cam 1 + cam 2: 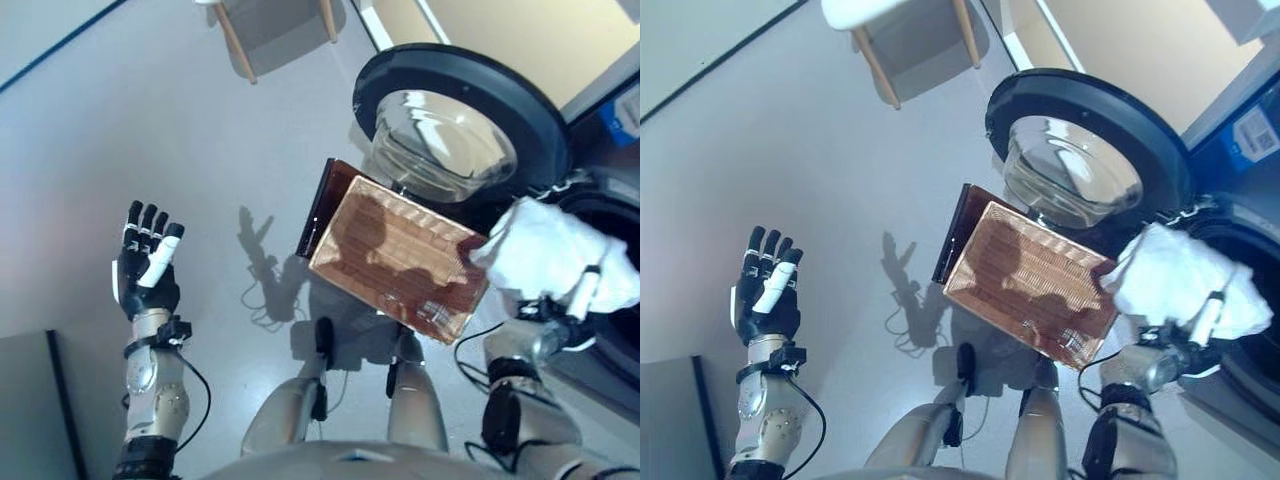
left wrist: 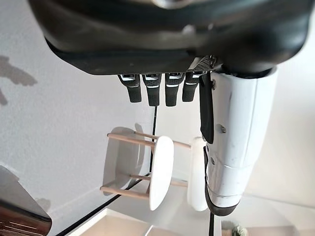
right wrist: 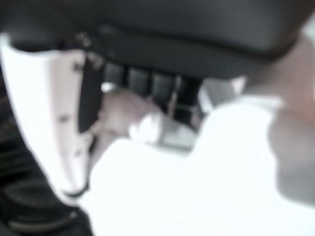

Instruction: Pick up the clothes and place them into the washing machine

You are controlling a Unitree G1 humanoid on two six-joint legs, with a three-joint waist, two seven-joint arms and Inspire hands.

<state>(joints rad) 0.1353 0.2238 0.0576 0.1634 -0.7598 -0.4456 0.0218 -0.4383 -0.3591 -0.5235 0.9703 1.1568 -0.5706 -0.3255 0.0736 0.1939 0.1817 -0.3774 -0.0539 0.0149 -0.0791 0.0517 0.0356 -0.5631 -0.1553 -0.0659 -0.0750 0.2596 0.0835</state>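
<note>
Right hand (image 1: 565,305) clutching bunched white clothes (image 1: 555,250) at washing machine (image 1: 1240,290) drum mouth, fingers largely hidden by fabric. Left hand (image 1: 148,265) hovering spread open, empty, above bare floor (image 1: 150,130). Wicker basket (image 1: 400,262) tilting between, hiding door's (image 1: 455,110) lower rim. Chair (image 1: 905,30) cut off beyond.

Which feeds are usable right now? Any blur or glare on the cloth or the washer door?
Right wrist view: blurred, white cloth washed out. Left eye view: sharp, window glare on the washer door glass, arm shadows across the basket. Left wrist view: sharp, showing the stool.
</note>
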